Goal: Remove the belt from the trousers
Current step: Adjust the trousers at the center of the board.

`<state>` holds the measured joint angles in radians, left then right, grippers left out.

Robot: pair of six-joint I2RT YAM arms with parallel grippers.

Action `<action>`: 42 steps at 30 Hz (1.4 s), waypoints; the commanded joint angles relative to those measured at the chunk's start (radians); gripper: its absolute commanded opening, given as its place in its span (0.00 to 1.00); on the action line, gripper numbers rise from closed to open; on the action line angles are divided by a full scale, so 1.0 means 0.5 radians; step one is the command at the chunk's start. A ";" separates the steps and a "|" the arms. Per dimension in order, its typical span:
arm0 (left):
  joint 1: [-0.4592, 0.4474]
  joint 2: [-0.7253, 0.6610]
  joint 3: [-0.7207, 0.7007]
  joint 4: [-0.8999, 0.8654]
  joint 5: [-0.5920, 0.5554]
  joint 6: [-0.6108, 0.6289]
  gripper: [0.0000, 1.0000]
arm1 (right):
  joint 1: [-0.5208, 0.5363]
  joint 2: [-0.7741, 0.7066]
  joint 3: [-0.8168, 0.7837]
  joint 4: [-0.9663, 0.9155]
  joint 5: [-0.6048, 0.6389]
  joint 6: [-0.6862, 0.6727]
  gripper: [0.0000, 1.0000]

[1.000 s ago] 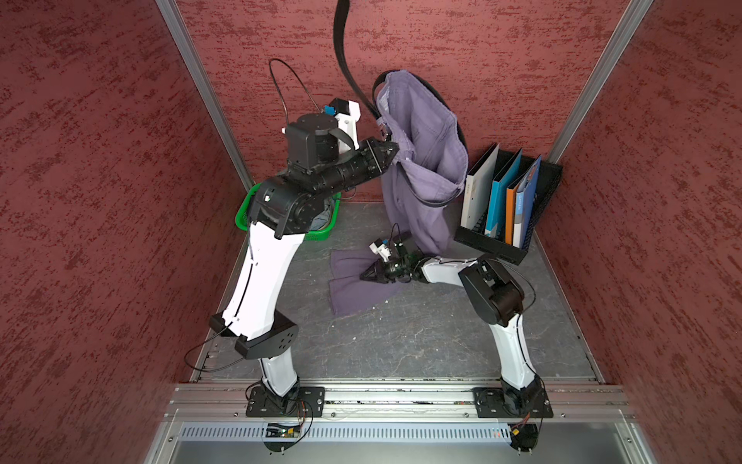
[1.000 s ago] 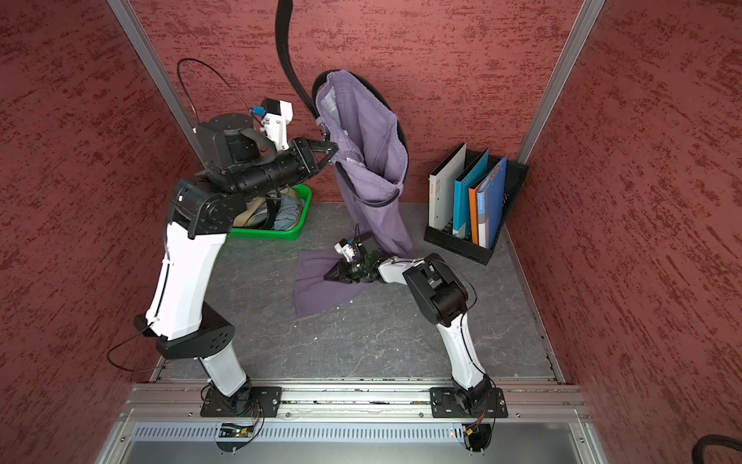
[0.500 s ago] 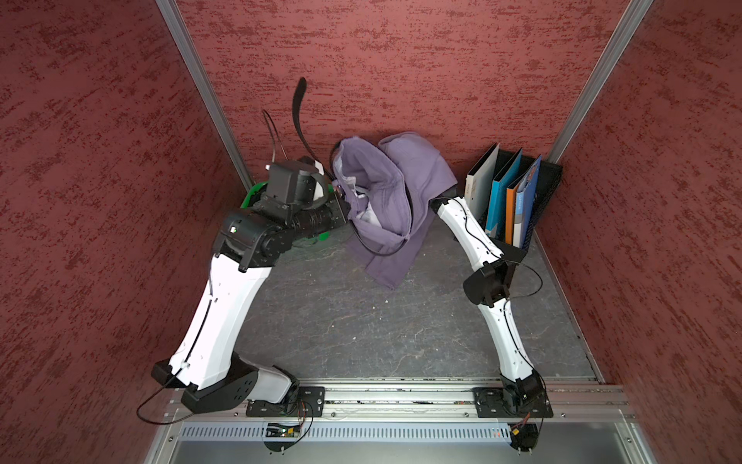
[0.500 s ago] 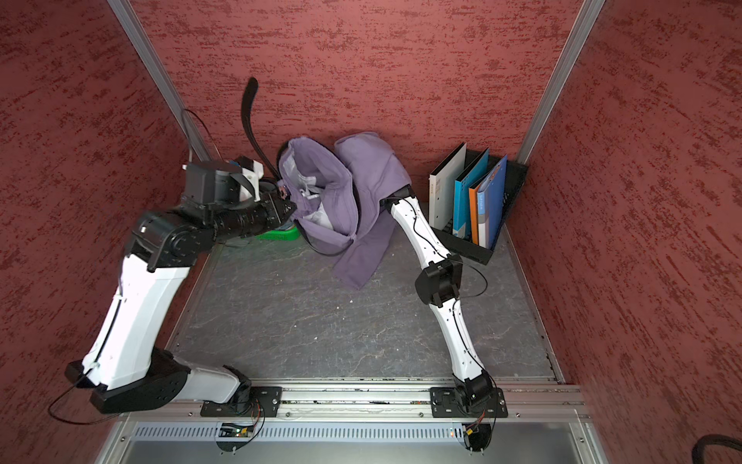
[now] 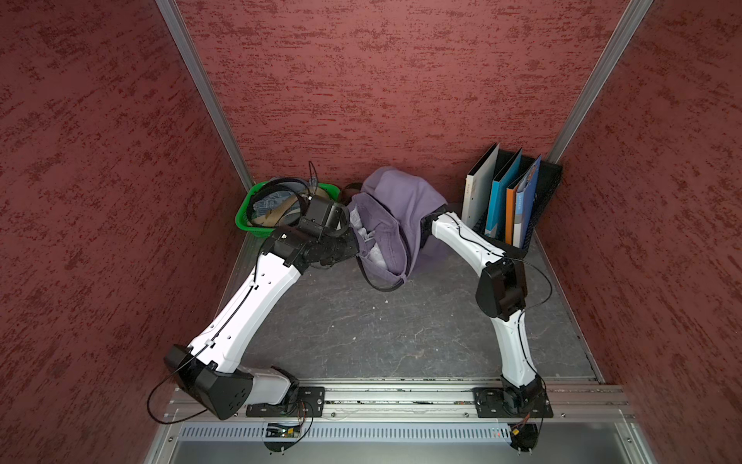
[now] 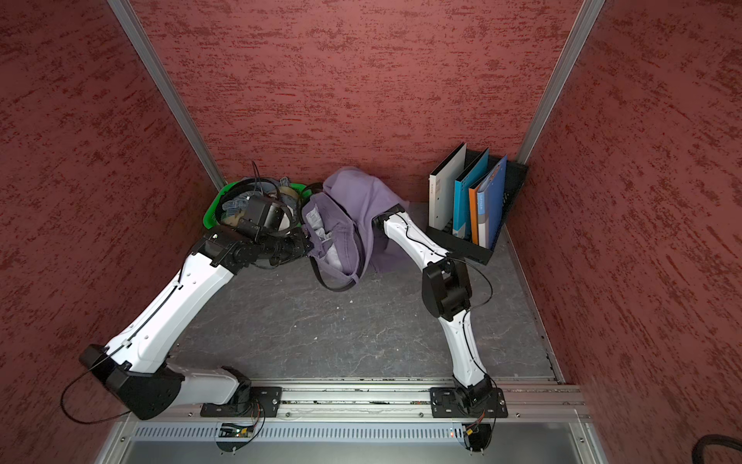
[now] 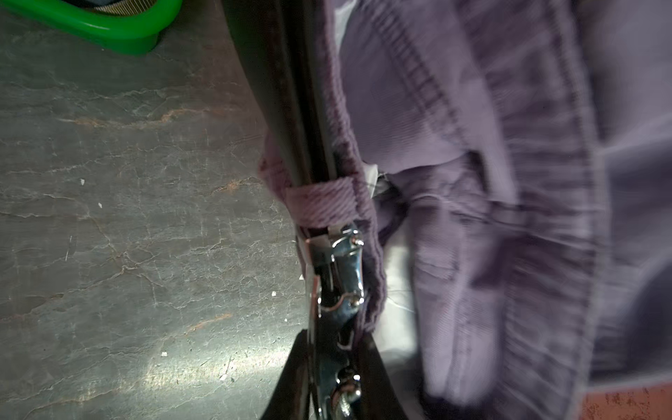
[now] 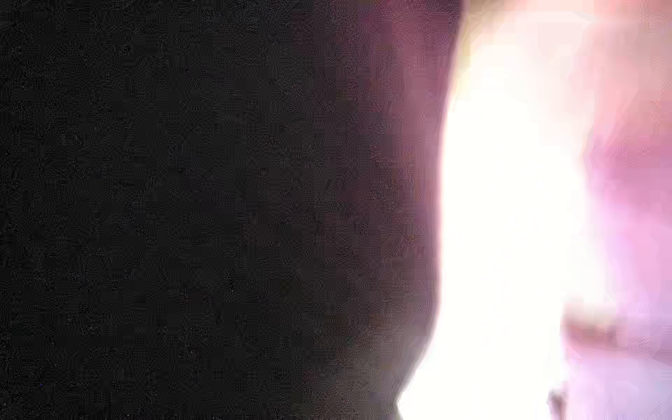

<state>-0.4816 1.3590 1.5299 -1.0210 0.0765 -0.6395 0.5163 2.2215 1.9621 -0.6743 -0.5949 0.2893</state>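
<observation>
My left tool (image 7: 334, 367) clamps the belt (image 7: 280, 109) at its silver buckle (image 7: 345, 269), the strap threaded through a loop (image 7: 320, 203) of the trousers (image 5: 397, 197), heaped just beside the green basket (image 5: 243, 209). My right tool is hidden under them; I cannot tell its state.

- A dark featureless area (image 8: 182, 218) fills most of the frame.
- Beside it runs a blown-out white band (image 8: 509, 218).
- Past the band, a pink-lilac blur (image 8: 636, 182), too soft to identify.
</observation>
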 commanded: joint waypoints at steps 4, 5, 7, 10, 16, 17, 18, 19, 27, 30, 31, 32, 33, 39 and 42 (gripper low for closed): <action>0.006 0.024 0.027 0.346 0.071 0.020 0.00 | 0.067 -0.304 -0.620 -0.396 0.108 0.122 0.14; 0.001 0.037 0.046 0.360 0.070 0.025 0.00 | 0.072 -0.371 -0.686 -0.483 0.156 0.116 0.13; -0.014 0.073 0.102 0.367 0.035 0.041 0.00 | 0.095 -0.511 -0.816 -0.641 0.226 0.085 0.13; -0.034 0.127 0.170 0.368 -0.011 0.050 0.00 | 0.138 -0.760 -0.963 -0.909 0.363 0.059 0.13; -0.035 0.192 0.054 0.491 0.000 0.018 0.00 | 0.274 -1.105 -1.368 -1.329 0.510 0.122 0.13; -0.034 0.205 0.030 0.521 0.015 0.018 0.00 | 0.332 -1.148 -1.478 -1.345 0.470 0.141 0.13; -0.030 0.218 0.021 0.534 0.029 0.014 0.00 | 0.377 -1.181 -1.583 -1.334 0.422 0.165 0.13; -0.025 0.232 0.019 0.553 0.045 0.018 0.00 | 0.434 -1.204 -1.695 -1.308 0.367 0.203 0.12; 0.024 0.338 0.294 0.637 0.157 -0.002 0.00 | 1.011 -0.965 -1.996 -1.328 0.050 0.168 0.12; 0.080 0.351 0.553 0.639 0.173 -0.046 0.00 | 1.212 -0.857 -2.004 -1.360 -0.055 0.134 0.12; 0.106 0.346 0.666 0.641 0.204 -0.060 0.00 | 1.277 -0.818 -1.975 -1.390 -0.064 0.130 0.12; 0.134 0.334 0.762 0.656 0.240 -0.072 0.00 | 1.336 -0.780 -1.958 -1.406 -0.056 0.122 0.12; 0.156 0.316 0.833 0.671 0.273 -0.082 0.00 | 1.381 -0.758 -1.972 -1.393 -0.073 0.118 0.12; 0.490 0.002 0.611 1.318 0.637 -0.428 0.00 | 1.565 -0.664 -1.945 -1.350 -0.126 0.109 0.13; 0.612 -0.005 0.565 1.376 0.660 -0.500 0.00 | 1.604 -0.649 -1.915 -1.370 -0.099 0.105 0.13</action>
<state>-0.2062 1.3682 1.8088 -0.5659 0.3431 -0.8070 1.2881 1.8610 1.0069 -1.3769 -0.6262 0.3580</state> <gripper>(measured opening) 0.183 0.128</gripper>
